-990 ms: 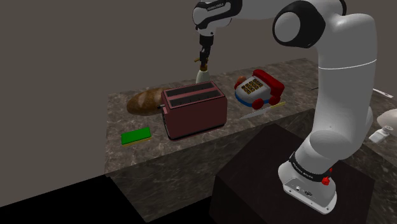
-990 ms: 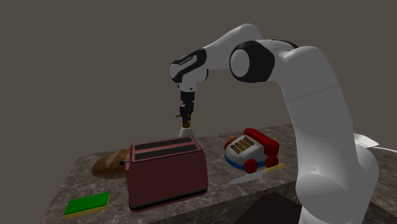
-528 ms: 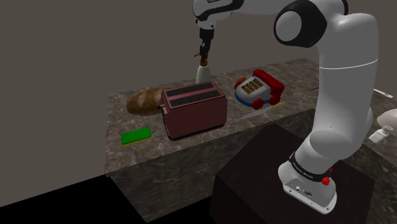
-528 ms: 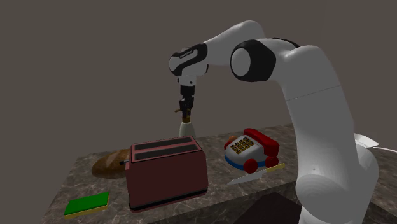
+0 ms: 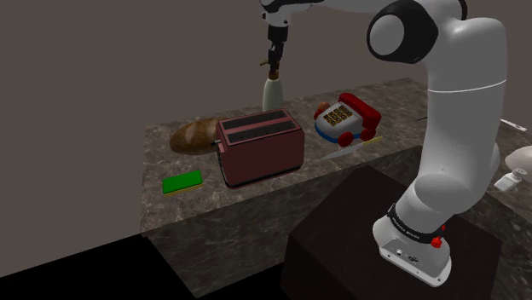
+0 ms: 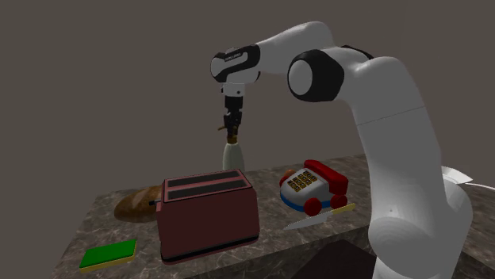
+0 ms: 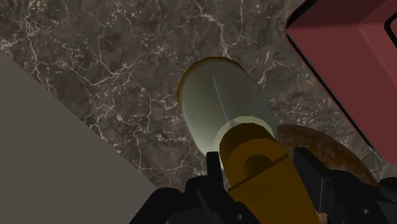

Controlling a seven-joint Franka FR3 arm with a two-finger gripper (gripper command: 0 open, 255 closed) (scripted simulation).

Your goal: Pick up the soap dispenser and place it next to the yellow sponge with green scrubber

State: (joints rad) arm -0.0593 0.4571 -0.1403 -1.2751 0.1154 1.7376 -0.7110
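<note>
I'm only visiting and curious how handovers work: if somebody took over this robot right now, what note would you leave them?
End effector: shut on the brown pump top of the dispenser.
Dispenser: hangs upright behind the toaster, apparently clear of the counter.
Sponge: lies flat near the counter's front edge, in front of the toaster and to one side of it.
Done: grasp and lift.
Left: carry the dispenser past the toaster, set it down beside the sponge, release.

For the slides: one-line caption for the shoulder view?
Gripper holds the soap dispenser by its pump above the marble counter, behind the red toaster.
</note>
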